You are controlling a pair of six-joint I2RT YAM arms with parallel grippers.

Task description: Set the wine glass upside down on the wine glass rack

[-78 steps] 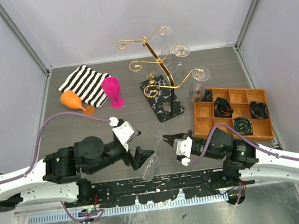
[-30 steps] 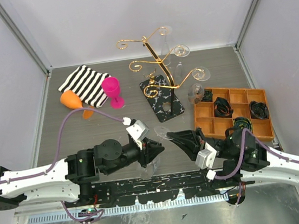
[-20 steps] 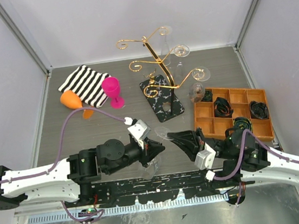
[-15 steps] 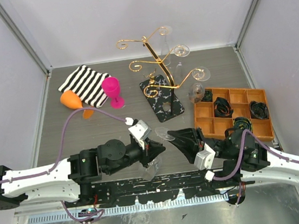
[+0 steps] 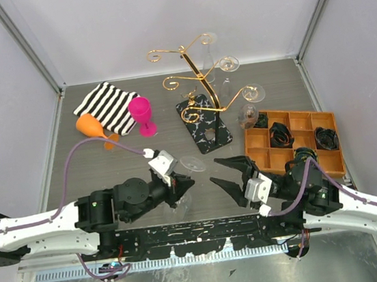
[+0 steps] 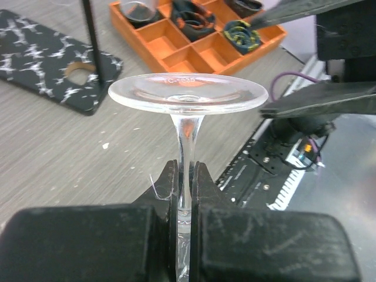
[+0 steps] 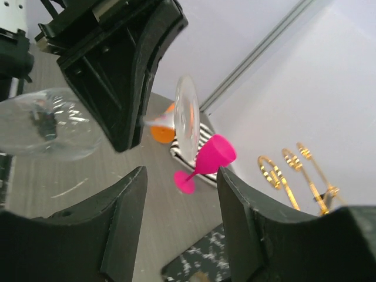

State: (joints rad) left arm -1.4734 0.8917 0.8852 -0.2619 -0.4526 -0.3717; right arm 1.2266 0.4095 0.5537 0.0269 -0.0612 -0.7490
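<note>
Left gripper point(image 6: 185, 182) clenched on the clear wine glass point(image 6: 188, 94) stem, foot past the fingertips. Right gripper point(image 5: 213, 170) released, jaws spread, near the foot.

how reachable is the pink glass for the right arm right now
Probably not directly. The pink glass stands toward the far left, and the left fingers, shut on the clear wine glass, sit between it and the open right fingers. It would likely have to swing around them.
</note>
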